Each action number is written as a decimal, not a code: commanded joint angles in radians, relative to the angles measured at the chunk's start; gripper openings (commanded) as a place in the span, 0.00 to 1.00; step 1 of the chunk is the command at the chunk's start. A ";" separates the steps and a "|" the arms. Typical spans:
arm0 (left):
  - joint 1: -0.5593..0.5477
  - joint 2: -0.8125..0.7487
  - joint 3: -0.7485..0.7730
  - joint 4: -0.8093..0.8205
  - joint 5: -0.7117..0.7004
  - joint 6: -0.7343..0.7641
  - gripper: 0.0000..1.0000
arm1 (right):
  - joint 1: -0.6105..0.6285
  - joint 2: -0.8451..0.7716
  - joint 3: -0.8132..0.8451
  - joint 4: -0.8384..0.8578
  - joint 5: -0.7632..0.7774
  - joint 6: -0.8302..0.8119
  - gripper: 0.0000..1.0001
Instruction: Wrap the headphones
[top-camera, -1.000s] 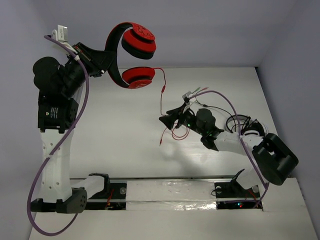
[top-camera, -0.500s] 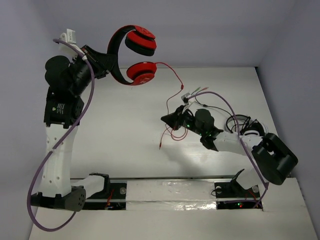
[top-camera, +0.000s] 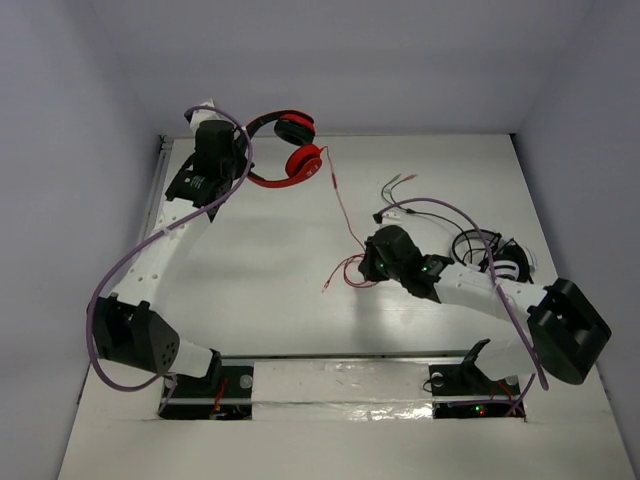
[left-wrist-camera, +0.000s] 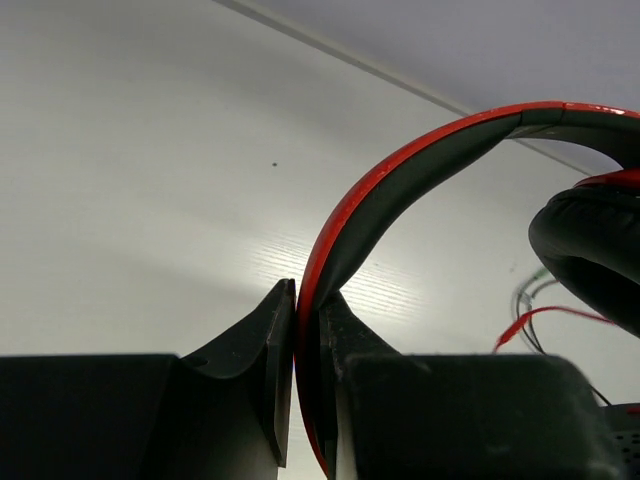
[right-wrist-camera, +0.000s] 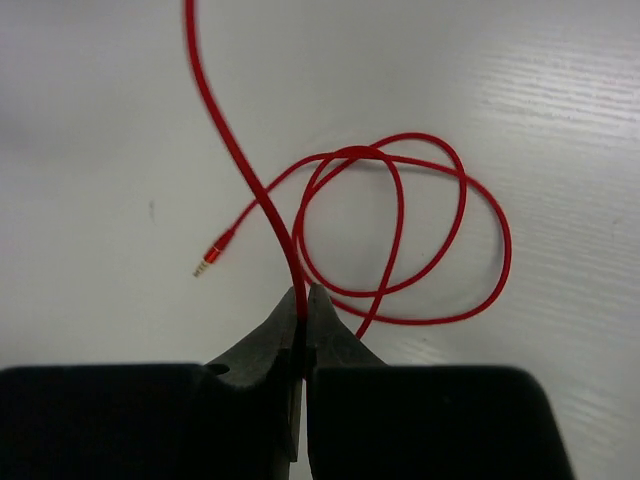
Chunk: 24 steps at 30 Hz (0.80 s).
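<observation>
At the far left of the surface (top-camera: 260, 280), the left jaws are clamped on the black-lined headband (left-wrist-camera: 400, 175) of the red headphones (top-camera: 303, 163). Their thin red cable (top-camera: 338, 205) runs down to mid-surface, where the right jaws are pinched together on it. The rest lies looped beside its plug (right-wrist-camera: 213, 257).

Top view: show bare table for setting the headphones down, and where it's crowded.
Bare: the stretch between the left arm and the red cable's loops; also the far strip right of the headphones. Crowded: the right side, around the dark cables and headset.
</observation>
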 joint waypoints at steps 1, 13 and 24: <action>-0.036 -0.054 0.003 0.127 -0.117 -0.001 0.00 | 0.070 0.047 0.098 -0.195 0.071 0.005 0.00; -0.220 -0.034 -0.234 0.240 -0.328 -0.023 0.00 | 0.392 0.096 0.457 -0.548 0.208 -0.064 0.00; -0.299 -0.119 -0.503 0.470 -0.043 0.062 0.00 | 0.392 0.003 0.628 -0.751 0.278 -0.182 0.00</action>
